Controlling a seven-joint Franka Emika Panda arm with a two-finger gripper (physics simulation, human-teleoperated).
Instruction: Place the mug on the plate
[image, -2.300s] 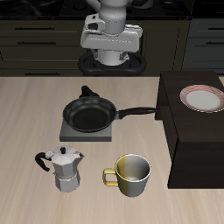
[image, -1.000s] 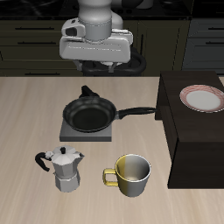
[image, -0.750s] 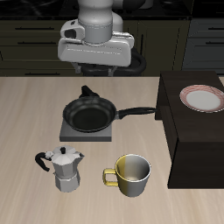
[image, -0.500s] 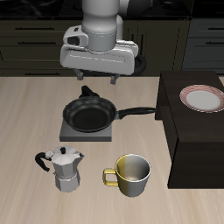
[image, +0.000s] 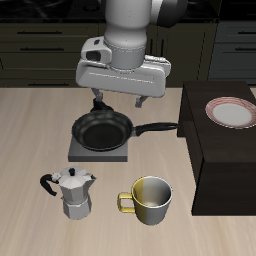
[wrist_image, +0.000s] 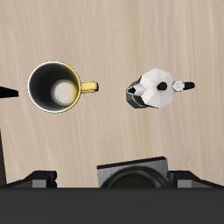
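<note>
The mug (image: 151, 199), olive-yellow fading to white with a yellow loop handle, stands upright near the table's front edge; the wrist view shows its dark inside (wrist_image: 55, 87). The plate (image: 231, 112), white with a reddish-pink rim, lies on top of a black box (image: 215, 160) at the table's side. My gripper (image: 118, 101) is open and empty. It hangs above the frying pan, well behind and above the mug. Its fingertips (wrist_image: 39, 178) show spread wide apart in the wrist view.
A black frying pan (image: 103, 131) sits on a grey square stand (image: 85, 154) mid-table, its handle pointing toward the box. A silver moka pot (image: 73, 193) with a black handle stands beside the mug; it also shows in the wrist view (wrist_image: 156, 88).
The arm has swung from the table's back forward and down, to above the frying pan. The gripper has stayed open. The mug, plate, pan and moka pot have not moved.
</note>
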